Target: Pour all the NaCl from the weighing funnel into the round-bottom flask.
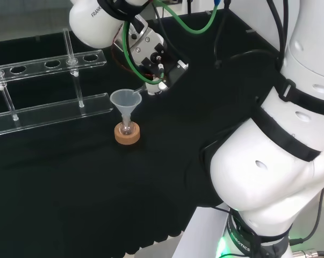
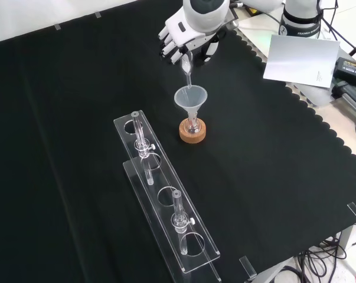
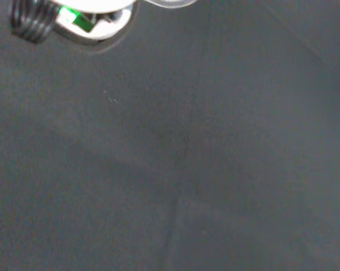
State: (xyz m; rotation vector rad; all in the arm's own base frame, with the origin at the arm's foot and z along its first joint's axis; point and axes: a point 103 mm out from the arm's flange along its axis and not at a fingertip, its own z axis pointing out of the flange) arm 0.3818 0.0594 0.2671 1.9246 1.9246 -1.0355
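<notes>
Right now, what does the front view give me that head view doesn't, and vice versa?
Front view alone: the black gear beside the white sheet of paper. Head view alone: the arm's big white links and green cables. Both: the hand curled round the tilted weighing funnel, its tip over the funnel in the flask on its cork ring, and the clear rack.

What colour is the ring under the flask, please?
Cork tan, the ring; clearest in the front view.

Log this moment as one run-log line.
hand: shut on weighing funnel | tip over funnel | flask on cork ring | phase: pouring
</notes>
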